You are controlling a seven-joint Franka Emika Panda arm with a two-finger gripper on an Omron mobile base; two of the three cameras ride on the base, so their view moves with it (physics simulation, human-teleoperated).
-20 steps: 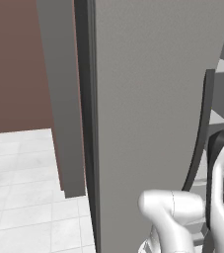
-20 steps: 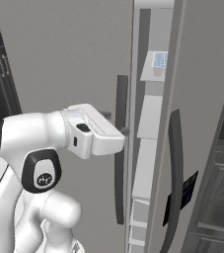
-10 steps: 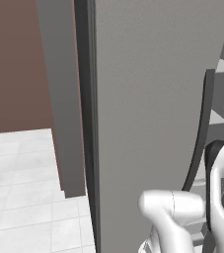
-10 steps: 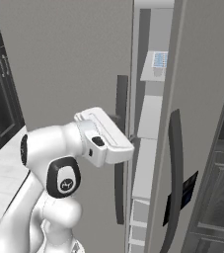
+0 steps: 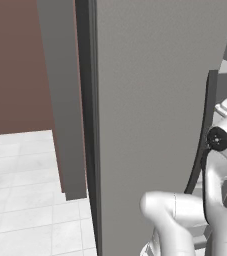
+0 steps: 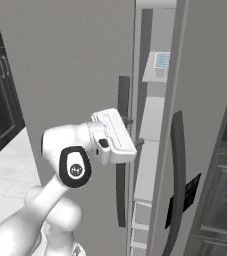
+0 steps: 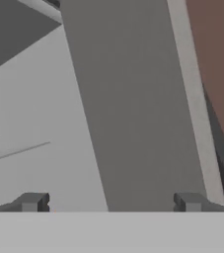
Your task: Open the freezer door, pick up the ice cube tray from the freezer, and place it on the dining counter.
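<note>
Your gripper (image 6: 132, 132), jaws spread wide and empty, sits mid-frame by the open edge of the freezer door (image 6: 70, 65), positioned to swing it wider. The ice cube tray (image 6: 161, 61) waits upper right on a freezer shelf (image 6: 152, 70).

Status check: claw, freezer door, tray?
Claw open, at the edge of the freezer door, holding nothing. Door ajar, not swung wide. Ice cube tray on an upper shelf inside. Narrow gap blocks reach.
</note>
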